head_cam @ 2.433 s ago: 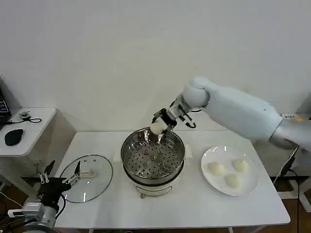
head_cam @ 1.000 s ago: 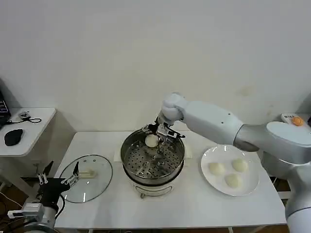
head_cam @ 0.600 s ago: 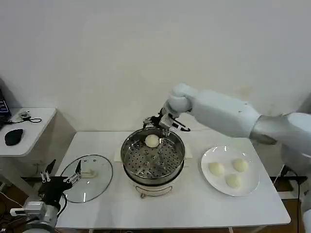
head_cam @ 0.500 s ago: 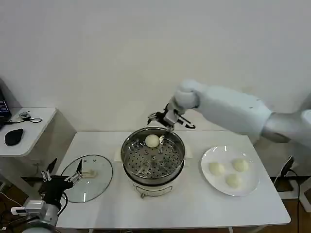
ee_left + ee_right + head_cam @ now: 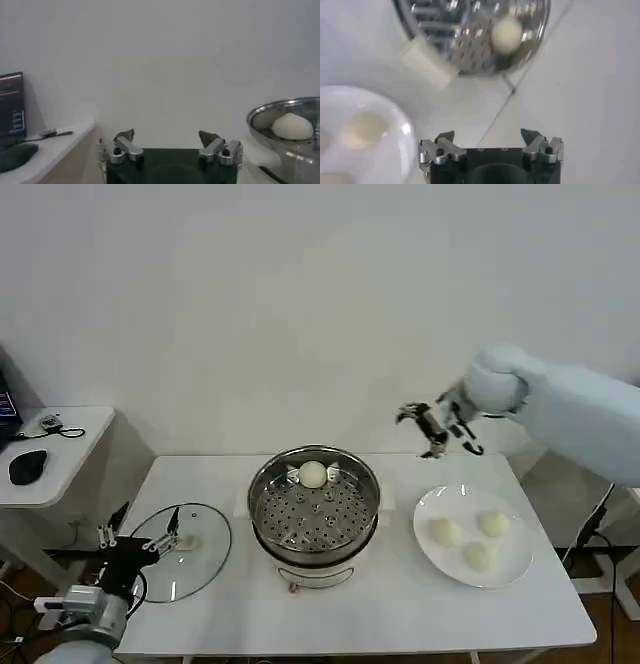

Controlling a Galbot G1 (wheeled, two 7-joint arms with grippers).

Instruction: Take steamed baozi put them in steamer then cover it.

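One small round cream-white steamed baozi is seen lying on the perforated basket tray of the round shiny stainless-steel steamer, towards its far rim, while three more buns are left on the flat white plate at the robot's right. The fetching of the second bun is judged to be the step in hand. The right gripper is held in the air between steamer and plate, its fingers spread and nothing carried; a descent over the plate and a closing around one bun are called for next. No long axis is offered by the round buns. The round clear glass cover is laid flat on the white table, its pale rectangular handle facing up. The left gripper is parked open at the cover's near edge.
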